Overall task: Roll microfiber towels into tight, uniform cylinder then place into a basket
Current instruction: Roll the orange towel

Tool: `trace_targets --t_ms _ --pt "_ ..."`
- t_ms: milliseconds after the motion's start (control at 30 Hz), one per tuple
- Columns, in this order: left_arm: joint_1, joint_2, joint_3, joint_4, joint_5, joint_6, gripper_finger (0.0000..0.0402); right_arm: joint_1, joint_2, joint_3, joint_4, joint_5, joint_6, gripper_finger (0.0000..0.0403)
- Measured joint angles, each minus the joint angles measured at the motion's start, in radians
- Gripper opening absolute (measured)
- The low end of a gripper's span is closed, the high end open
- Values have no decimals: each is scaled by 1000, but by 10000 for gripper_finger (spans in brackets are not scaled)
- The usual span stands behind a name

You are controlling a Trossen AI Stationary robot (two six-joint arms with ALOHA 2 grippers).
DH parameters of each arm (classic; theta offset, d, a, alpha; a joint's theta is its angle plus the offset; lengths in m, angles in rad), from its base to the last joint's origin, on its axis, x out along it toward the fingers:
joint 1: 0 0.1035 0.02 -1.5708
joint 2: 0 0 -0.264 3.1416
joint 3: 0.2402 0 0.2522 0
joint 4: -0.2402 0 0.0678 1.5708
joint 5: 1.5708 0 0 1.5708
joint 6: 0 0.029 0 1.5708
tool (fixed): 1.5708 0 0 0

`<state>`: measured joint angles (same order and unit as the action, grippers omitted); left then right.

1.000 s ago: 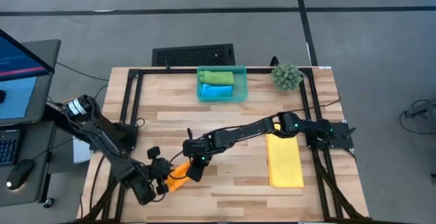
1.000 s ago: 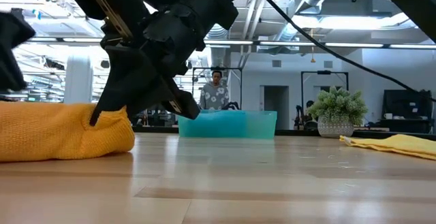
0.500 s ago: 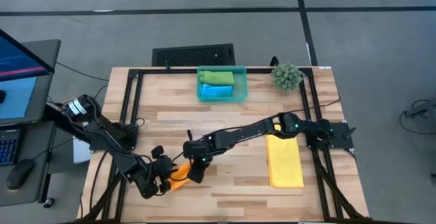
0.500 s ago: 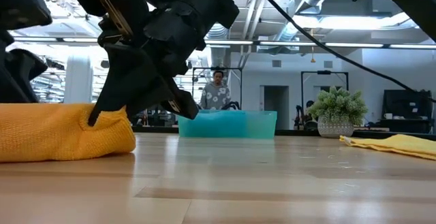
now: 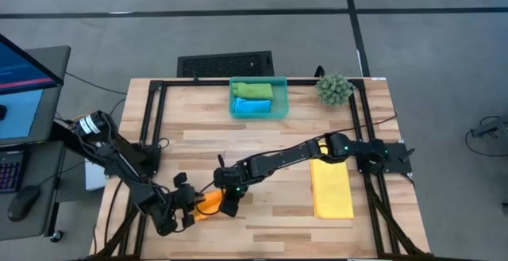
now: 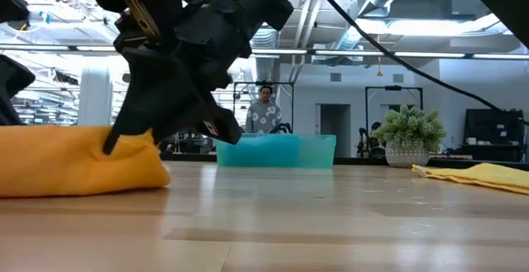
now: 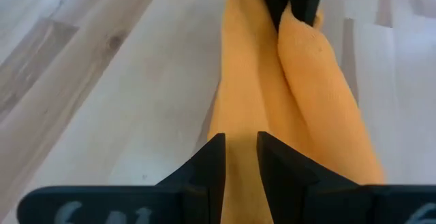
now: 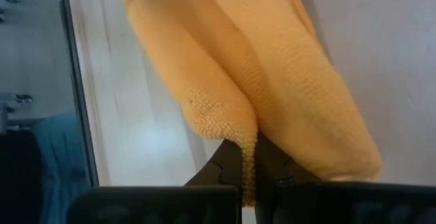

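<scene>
Because the orange towel [image 5: 209, 202] is a soft, limp knit that folds and slumps under its own weight, I judge it light and easy to pinch but quick to unroll, so it is best taken by its ends, where the layers bunch, and not by the loose middle. It lies on the table [image 5: 262, 146] between the two tools, each at one end of it. The right tool [image 8: 246, 161] is nearly shut, pinching a thin fold of the orange cloth at its fingertips; the left tool [image 7: 240, 157] stands only slightly parted, its fingers [image 7: 212, 161] straddling a ridge of the same towel at the opposite end (the grip looks light rather than firm). The roll is still loose, two soft lobes side by side, not a tight cylinder. Far beyond both tools, at the table's far edge, the basket [image 5: 282, 94] holds a green towel [image 5: 252, 90] and a blue towel [image 5: 252, 107] lying side by side. A yellow towel [image 5: 331, 186] lies flat beside the right arm, well apart from its tool, not yet rolled.
</scene>
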<state>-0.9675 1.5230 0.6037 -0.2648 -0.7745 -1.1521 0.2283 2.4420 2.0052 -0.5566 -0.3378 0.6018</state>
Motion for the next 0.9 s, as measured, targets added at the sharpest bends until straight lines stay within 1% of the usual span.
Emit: trace_targets --t_ms 167,367,533,733,900 --pt "37 0 0 60 34 80 77 -1 0 0 -1 -1 19 22" --pt "59 4 0 31 47 64 77 -8 -18 -1 -11 -1 18 22" --pt "64 52 0 39 30 44 77 -12 -42 0 -15 1 10 22" --pt "64 137 1 158 52 72 77 -30 -42 0 -19 -2 26 22" --pt "64 157 2 204 51 87 77 -56 -42 0 -19 7 45 22"
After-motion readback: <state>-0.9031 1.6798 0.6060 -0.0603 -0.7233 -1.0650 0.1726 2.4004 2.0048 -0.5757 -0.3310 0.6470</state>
